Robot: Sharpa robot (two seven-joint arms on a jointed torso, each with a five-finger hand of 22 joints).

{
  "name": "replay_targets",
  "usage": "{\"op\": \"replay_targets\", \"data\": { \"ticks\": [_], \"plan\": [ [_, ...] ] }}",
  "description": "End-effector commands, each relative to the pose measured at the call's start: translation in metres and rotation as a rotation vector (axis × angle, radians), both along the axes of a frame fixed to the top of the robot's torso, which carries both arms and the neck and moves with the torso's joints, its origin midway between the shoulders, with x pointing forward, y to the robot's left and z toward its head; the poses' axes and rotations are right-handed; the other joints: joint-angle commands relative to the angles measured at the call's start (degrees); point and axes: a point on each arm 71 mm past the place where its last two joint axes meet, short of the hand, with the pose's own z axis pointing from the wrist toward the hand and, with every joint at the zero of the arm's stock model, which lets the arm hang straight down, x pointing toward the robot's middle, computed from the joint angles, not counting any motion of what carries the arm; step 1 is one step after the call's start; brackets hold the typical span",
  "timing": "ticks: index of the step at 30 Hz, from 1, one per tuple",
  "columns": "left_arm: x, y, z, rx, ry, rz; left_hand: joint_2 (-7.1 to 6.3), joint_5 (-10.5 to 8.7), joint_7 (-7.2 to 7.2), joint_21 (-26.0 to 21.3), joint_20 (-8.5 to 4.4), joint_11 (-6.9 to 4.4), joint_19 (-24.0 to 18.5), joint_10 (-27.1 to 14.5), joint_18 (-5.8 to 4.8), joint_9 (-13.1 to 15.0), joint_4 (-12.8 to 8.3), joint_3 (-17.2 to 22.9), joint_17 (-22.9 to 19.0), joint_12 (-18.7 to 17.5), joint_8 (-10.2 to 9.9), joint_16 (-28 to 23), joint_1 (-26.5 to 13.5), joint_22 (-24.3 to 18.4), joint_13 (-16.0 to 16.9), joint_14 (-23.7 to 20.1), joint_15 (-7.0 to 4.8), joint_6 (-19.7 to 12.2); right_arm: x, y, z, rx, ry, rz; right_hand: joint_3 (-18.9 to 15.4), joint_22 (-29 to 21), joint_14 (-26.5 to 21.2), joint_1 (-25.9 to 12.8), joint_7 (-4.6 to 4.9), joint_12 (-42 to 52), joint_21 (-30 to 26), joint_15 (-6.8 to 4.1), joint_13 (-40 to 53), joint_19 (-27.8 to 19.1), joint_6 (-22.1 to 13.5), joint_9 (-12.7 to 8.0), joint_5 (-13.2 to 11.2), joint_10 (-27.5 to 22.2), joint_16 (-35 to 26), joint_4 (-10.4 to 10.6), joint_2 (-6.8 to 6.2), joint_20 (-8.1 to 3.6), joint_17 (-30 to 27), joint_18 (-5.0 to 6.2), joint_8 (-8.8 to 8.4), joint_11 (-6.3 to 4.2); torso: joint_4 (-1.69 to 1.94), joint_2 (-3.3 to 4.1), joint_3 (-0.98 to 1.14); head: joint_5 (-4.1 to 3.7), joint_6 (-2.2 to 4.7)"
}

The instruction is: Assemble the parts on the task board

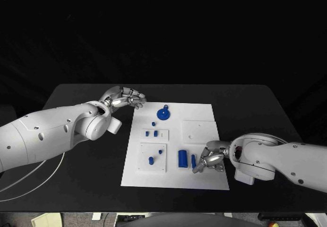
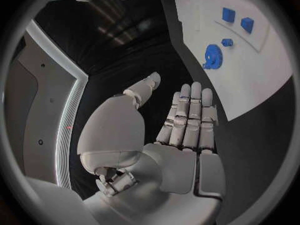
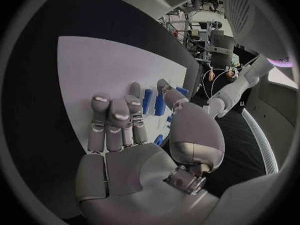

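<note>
A flat white rectangular task board [image 1: 204, 118] lies in the middle of a black table [image 1: 81, 99], and two white robot arms reach in toward it from either side. On the board, a round blue toothed gear [image 1: 163, 114] sits near the far edge, with a tiny blue peg [image 1: 154, 124] just nearer than it. Two small blue square blocks [image 1: 151, 134] stand side by side in a raised white plate below that. In the near left plate, a short blue cylinder [image 1: 151, 161] and a smaller blue stud [image 1: 160, 152] stand upright. Near the board's front, a larger blue cylinder sits, with a slimmer blue bar [image 1: 193, 161] just beside it. A white square plate [image 1: 200, 129] on the right side of the board carries no blue piece that I can make out. The silver left hand [image 1: 126, 100] hovers beside the board's far left corner, off the board, its fingers straight and close together, holding nothing. The silver right hand [image 1: 210, 159] is well above the board's near right area, fingers spread toward the slim bar but clear of it, and no part is clearly in its grasp. My reading is that the assembly is only partly done: several pieces look seated, while the two front pieces sit loose and the right-hand plate appears unfilled.
</note>
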Motion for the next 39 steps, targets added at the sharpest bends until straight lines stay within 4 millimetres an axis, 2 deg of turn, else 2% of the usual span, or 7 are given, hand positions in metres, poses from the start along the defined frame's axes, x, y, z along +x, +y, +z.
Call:
{"op": "replay_targets", "data": {
  "ticks": [1, 5, 9, 12, 19, 27, 39],
  "plan": [
    [-0.0005, -0.0026, 0.0007, -0.005, -0.004, -0.017, 0.21, -0.21, -0.05, -0.4, 0.23, 0.03, 0.0, -0.1, 0.79, -0.1, 0.1, -0.1, 0.1, 0.0, 0.3, -0.4, 0.5, 0.1, 0.1, 0.2, 0.06, -0.4, -0.0029, -0.0005, -0.0022, 0.008, 0.02, 0.014, -0.3, 0.0, -0.1, 0.0, 0.27, 0.1, -0.3, -0.35, 0.0, -0.1, -0.5, 0.1, -0.1, 0.0, 0.2, -0.1, 0.41, -0.14, 0.0, 0.92, 0.17, 0.07, 0.02, 0.0, -0.01, -0.06, -0.02],
    [-0.0005, -0.0027, 0.0007, -0.005, -0.004, -0.018, 0.21, -0.21, -0.05, -0.4, 0.23, 0.03, 0.0, -0.1, 0.79, -0.1, 0.1, -0.1, 0.1, 0.0, 0.3, -0.4, 0.5, 0.1, 0.1, 0.2, 0.06, -0.4, -0.0019, -0.0029, -0.0022, 0.005, 0.013, 0.006, -0.4, 0.0, -0.1, 0.1, 0.25, 0.1, -0.4, -0.37, 0.0, -0.1, -0.5, 0.1, -0.2, 0.0, 0.2, 0.0, 0.91, -0.21, 0.0, 0.92, 0.2, 0.05, -0.03, 0.02, 0.01, -0.04, 0.02],
    [-0.0005, -0.0029, 0.0006, -0.005, -0.004, -0.019, 0.22, -0.21, -0.05, -0.4, 0.23, 0.03, 0.0, -0.1, 0.78, -0.1, 0.1, -0.1, 0.1, 0.0, 0.3, -0.4, 0.5, 0.1, 0.1, 0.2, 0.07, -0.4, -0.0016, -0.0028, -0.0024, 0.004, 0.014, 0.007, -0.3, 0.0, -0.1, -0.3, 0.2, 0.1, -0.5, -0.42, 0.0, 0.0, -0.4, 0.2, -0.3, 0.1, 0.2, 0.7, 2.77, -0.3, 0.0, 0.92, 0.27, 0.0, 0.0, 0.03, 0.03, -0.01, -0.02],
    [-0.0006, -0.0029, 0.0007, -0.005, -0.004, -0.019, 0.21, -0.21, -0.05, -0.4, 0.24, 0.03, 0.0, -0.1, 0.78, -0.1, 0.1, -0.1, 0.1, 0.0, 0.3, -0.4, 0.5, 0.1, 0.1, 0.2, 0.07, -0.4, -0.0014, -0.0016, -0.0025, 0.005, 0.014, 0.01, -1.0, 0.1, -0.1, -0.6, 0.2, 0.1, -0.5, -0.4, 0.1, -0.2, -0.5, 0.3, -0.3, 0.0, 0.3, 0.5, 7.44, -0.32, 0.1, 0.92, 0.27, 0.01, -0.01, 0.03, 0.03, -0.04, -0.02],
    [-0.0007, -0.0028, 0.0007, -0.005, -0.004, -0.019, 0.23, -0.21, -0.05, -0.4, 0.24, 0.03, 0.0, -0.1, 0.78, -0.1, 0.1, -0.1, 0.1, 0.0, 0.3, -0.4, 0.5, 0.1, 0.1, 0.2, 0.07, -0.4, -0.0002, 0.0004, -0.0024, -0.005, 0.0, 0.018, 0.5, 0.2, -0.2, -0.4, 0.2, 0.1, -0.6, -0.39, 0.1, -0.4, -0.4, 0.3, -0.3, 0.0, 0.2, 1.3, 11.38, -0.25, 0.0, 0.92, 0.24, 0.01, 0.04, 0.03, 0.01, -0.07, -0.09],
    [-0.0008, -0.0028, 0.0006, -0.005, -0.003, -0.019, 0.24, -0.21, -0.05, -0.4, 0.24, 0.03, 0.0, -0.1, 0.78, -0.1, 0.1, -0.1, 0.1, 0.0, 0.3, -0.4, 0.6, 0.2, 0.1, 0.2, 0.07, -0.4, 0.0001, 0.0035, -0.0029, -0.018, -0.002, 0.03, 4.9, 0.4, -0.2, 1.1, 0.19, 0.1, -0.5, -0.38, 0.1, -0.3, -0.2, 0.2, -0.3, 0.1, 0.2, 2.7, 10.89, -0.2, 0.1, 0.92, 0.19, 0.0, 0.03, 0.02, -0.01, -0.08, -0.16],
    [-0.0008, -0.0029, 0.0006, -0.005, -0.003, -0.02, 0.25, -0.21, -0.05, -0.5, 0.24, 0.03, 0.1, -0.1, 0.77, -0.1, 0.1, -0.1, 0.2, 0.0, 0.3, -0.5, 0.6, 0.2, 0.1, 0.2, 0.07, -0.4, 0.0014, 0.0003, -0.003, -0.016, -0.007, 0.02, 9.2, 0.7, 0.0, 1.9, 0.27, 0.2, -0.3, -0.27, 0.1, 0.0, -0.1, 0.2, -0.3, 0.3, 0.3, 3.3, 7.8, 0.03, 0.0, 0.92, 0.22, 0.09, 0.0, 0.0, -0.02, -0.09, -0.01]
  ]
}}
